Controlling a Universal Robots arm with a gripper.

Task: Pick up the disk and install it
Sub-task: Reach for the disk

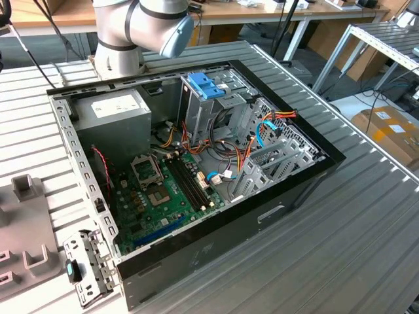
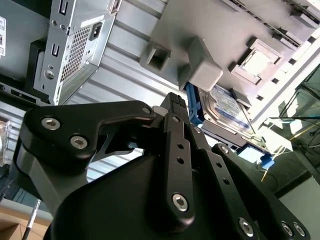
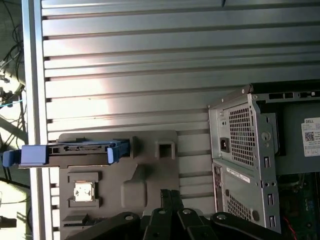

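Since the disk has not yet been lifted, the work stands, as I judge it, at the approach for the pick. The ribbed metal worktop [image 1: 340,242] carries the open computer case [image 1: 196,252], with the arm [image 1: 141,26] rising at the worktop's edge behind it. Inside the case, the drive cage [image 1: 216,108] under its blue latch [image 1: 204,85] looks like the likely seat for the install. Beside the case lies a grey holder [image 3: 150,167] with moulded pockets, flat on the worktop. The gripper [image 3: 166,193] hangs over the holder's edge in both wrist views. Its black fingers [image 2: 172,107] stand together with nothing between them, so it carries nothing. The disk [image 3: 75,152] stands on its long side along one edge of the holder and overhangs the corner farthest from the case. Its light-blue carrier rail [image 3: 35,155] wraps the ends, and the second wrist view shows its labelled silver face [image 2: 227,107] tilted up behind a grey block [image 2: 202,67]. A grasp here would call for spreading the fingers past the disk's thickness and squaring them to its two broad faces. They would also need to come down clear of the block and the rail ends.
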